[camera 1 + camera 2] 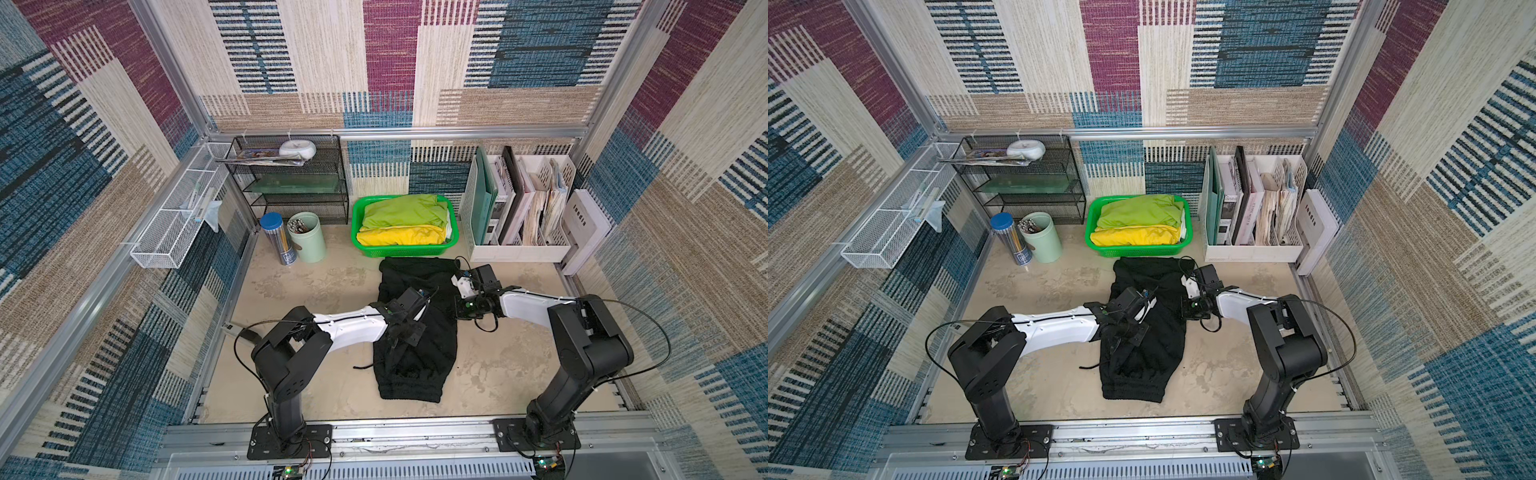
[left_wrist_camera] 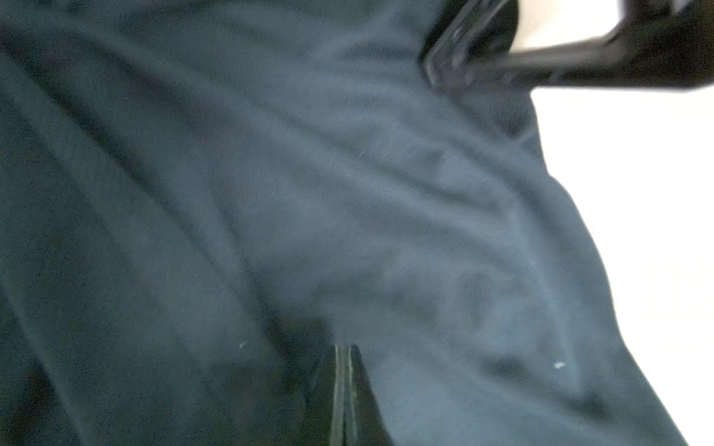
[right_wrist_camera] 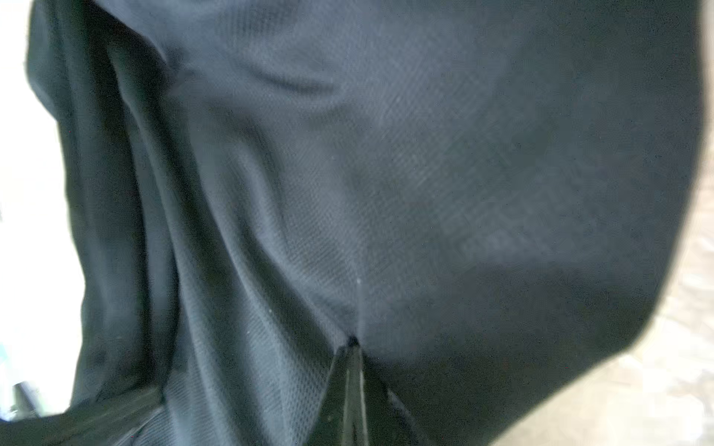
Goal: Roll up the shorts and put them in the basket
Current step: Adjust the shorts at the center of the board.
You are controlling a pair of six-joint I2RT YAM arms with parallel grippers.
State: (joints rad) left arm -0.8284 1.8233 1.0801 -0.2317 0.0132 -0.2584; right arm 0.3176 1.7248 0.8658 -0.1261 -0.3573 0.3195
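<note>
The shorts (image 1: 415, 353) lie in the middle of the desk (image 1: 311, 299), between the two arms. Their long way runs from back to front; the far end sits just in front of the green basket (image 1: 405, 250), and the near end points at the arm bases. That near end looks gathered like a waistband, and a thin string (image 1: 362, 367) sticks out from it on the left.

Both top views show the whole dark shape (image 1: 1142, 353). They show the left hand (image 1: 417, 307) over the far half and the right hand (image 1: 459, 291) at the right edge of that half; the fingertips are hidden there.

The wrist views fill that gap. The left hand (image 2: 343, 355) has its fingers pressed together with black cloth (image 2: 270, 193) pinched between them, and folds fan out from that spot. The right hand (image 3: 352, 343) is clamped on the cloth (image 3: 386, 173) the same way. Only the right wrist view shows the fine mesh weave.
</note>
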